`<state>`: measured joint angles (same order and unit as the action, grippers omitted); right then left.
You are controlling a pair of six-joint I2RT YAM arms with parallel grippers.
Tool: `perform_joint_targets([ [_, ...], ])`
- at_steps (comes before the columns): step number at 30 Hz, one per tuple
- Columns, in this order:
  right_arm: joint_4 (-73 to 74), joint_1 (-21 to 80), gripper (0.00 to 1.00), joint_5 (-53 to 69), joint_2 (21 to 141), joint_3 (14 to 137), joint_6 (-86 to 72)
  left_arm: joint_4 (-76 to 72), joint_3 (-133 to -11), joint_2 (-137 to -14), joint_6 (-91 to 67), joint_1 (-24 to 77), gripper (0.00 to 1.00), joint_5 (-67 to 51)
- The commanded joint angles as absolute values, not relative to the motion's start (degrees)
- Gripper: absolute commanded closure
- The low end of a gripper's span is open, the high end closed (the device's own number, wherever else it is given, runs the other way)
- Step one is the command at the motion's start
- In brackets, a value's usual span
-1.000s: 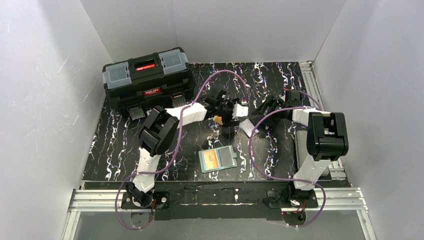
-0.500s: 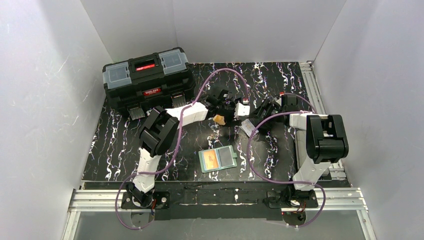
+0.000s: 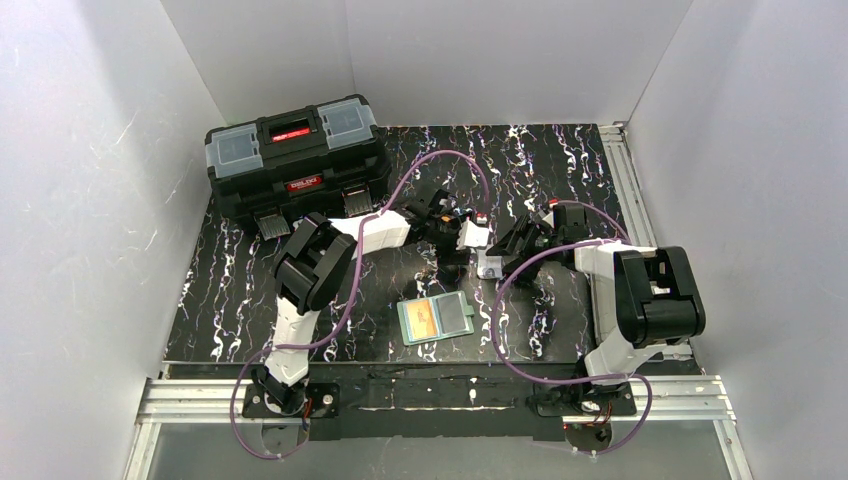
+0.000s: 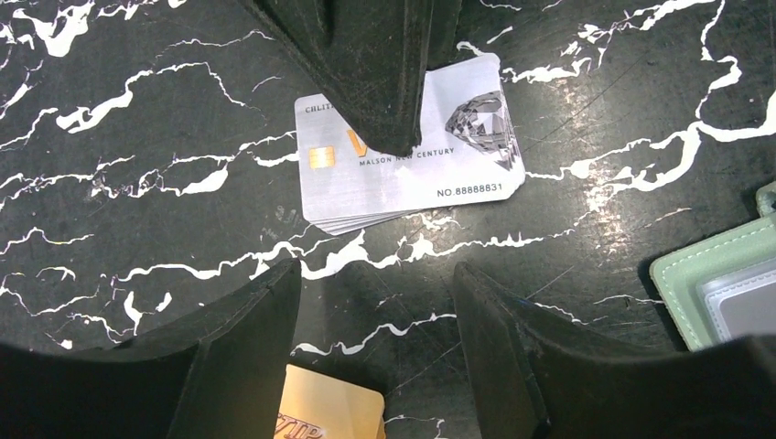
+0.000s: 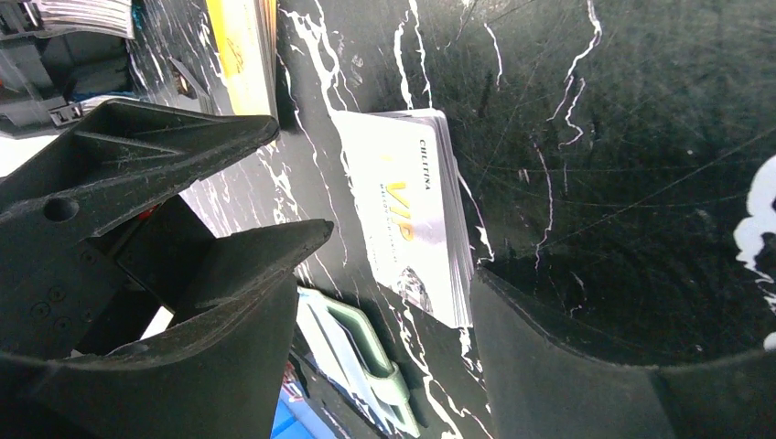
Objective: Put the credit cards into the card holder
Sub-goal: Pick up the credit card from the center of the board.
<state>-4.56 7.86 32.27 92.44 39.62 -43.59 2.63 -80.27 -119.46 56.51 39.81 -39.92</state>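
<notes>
White card [image 4: 412,174], one, under the right hand's [image 5: 403,256] spread fingers; one orange card [image 4: 329,416] by the closing left hand [image 4: 375,274]; one card holder [image 3: 436,319], open.

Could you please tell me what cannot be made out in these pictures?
- Orange card: in the left wrist view, cut off by the bottom edge and a finger of the left pincer.
- White card: same view, print partly covered by a finger of the right pincer.
- Card holder: cut off by the right edge there; slots too small from above.
</notes>
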Motion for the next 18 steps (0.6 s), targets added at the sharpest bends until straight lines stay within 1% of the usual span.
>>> perform_joint_targets([
  [1, 1.3, 6.3, 0.24, 28.4, 94.4, 41.2, -41.3, 1.1, -82.3, -117.3, 55.1, 39.4, 0.40, -42.1],
  [5, 1.0, 5.0, 0.27, 28.7, 94.7, 41.1, -41.6, -4.9, -80.9, -117.4, 52.5, 39.6, 0.41, -41.0],
  [8, 0.9, 4.6, 0.27, 28.1, 94.9, 41.1, -41.7, -9.7, -78.5, -117.2, 51.9, 39.9, 0.41, -40.1],
  [18, -2.4, 4.5, 0.27, 30.2, 98.5, 41.9, -43.7, -11.1, -78.6, -119.1, 51.6, 41.1, 0.41, -40.8],
])
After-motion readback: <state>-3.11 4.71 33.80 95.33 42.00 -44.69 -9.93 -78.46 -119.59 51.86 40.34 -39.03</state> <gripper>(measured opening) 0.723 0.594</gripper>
